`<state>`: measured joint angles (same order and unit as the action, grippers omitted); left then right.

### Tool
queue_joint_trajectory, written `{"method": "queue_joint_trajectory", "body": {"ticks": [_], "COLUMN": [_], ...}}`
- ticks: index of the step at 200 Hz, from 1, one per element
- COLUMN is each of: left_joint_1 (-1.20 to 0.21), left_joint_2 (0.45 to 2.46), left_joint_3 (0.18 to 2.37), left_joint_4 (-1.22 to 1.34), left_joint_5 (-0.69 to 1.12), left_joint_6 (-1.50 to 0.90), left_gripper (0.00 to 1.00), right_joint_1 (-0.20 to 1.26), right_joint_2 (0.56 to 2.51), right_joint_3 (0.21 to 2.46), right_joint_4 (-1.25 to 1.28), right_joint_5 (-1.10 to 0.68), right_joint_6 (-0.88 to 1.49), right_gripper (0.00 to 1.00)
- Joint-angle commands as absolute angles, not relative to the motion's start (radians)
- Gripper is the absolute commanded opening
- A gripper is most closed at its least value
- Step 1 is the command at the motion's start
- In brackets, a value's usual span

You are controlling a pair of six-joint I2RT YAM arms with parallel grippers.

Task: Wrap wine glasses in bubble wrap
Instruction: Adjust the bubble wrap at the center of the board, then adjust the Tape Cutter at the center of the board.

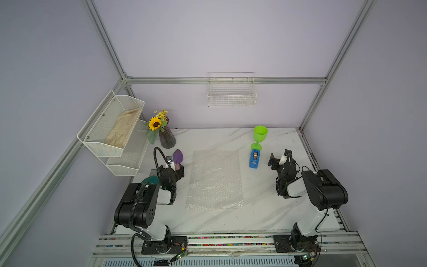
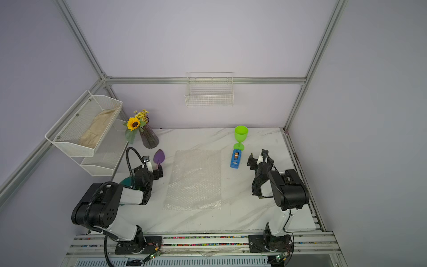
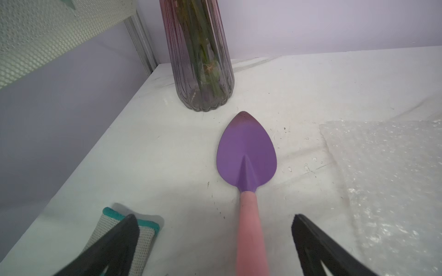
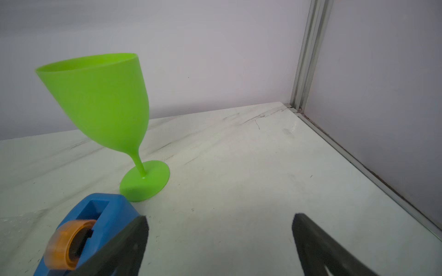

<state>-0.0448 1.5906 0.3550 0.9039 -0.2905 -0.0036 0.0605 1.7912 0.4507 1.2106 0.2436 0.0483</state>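
The lime-green wine glass [image 1: 260, 134] [image 2: 241, 135] stands upright at the back right of the marble table, and its bowl and foot show in the left part of the right wrist view [image 4: 102, 107]. The bubble wrap [image 1: 215, 180] [image 2: 194, 180] lies flat in the middle of the table; its edge shows in the left wrist view [image 3: 387, 179]. My right gripper [image 1: 273, 160] [image 4: 220, 219] is open and empty, a short way in front of the glass and to its right. My left gripper [image 1: 175, 170] [image 3: 215, 217] is open just left of the wrap, holding nothing.
A blue tape dispenser [image 1: 254, 159] [image 4: 95, 227] sits right in front of the glass foot. A purple trowel [image 1: 178, 156] [image 3: 246, 153] lies with its pink handle between the left jaws, untouched. Behind it is a ribbed vase [image 1: 166, 138]. A teal cloth [image 3: 143, 229] lies beside the left gripper.
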Motion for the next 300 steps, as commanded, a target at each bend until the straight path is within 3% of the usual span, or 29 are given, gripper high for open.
{"method": "queue_joint_trajectory", "body": {"ticks": [1,104,134,170,202,249,300], "left_joint_1": [-0.036,-0.035,-0.068,-0.155,-0.234,-0.287,-0.453], "left_joint_2": [1.572,1.569,1.502,1.323,1.249,1.234,1.402], "left_joint_3": [0.374,0.373,0.302,0.441,0.555,0.798,0.916], "left_joint_4": [0.958,0.956,1.057,0.662,0.41,-0.093,-0.234], "left_joint_5": [-0.282,-0.283,-0.319,-0.421,-0.447,-0.203,0.222], "left_joint_6": [0.002,0.001,0.05,0.064,-0.025,-0.411,-0.521], "left_gripper": [1.0,1.0,1.0,1.0,1.0,0.99,0.97], "right_joint_1": [0.055,0.063,0.065,0.077,0.146,0.329,0.352], "right_joint_2": [1.782,1.749,1.569,1.557,1.644,1.824,1.913], "right_joint_3": [0.455,0.449,0.555,0.762,0.894,1.056,1.083], "right_joint_4": [1.252,1.254,0.89,0.495,0.342,0.253,0.171], "right_joint_5": [0.238,0.263,0.209,0.018,-0.148,-0.223,-0.19], "right_joint_6": [0.057,0.048,0.048,0.247,0.422,0.478,0.509], "right_gripper": [0.97,0.97,0.97,0.92,0.84,0.81,0.79]}}
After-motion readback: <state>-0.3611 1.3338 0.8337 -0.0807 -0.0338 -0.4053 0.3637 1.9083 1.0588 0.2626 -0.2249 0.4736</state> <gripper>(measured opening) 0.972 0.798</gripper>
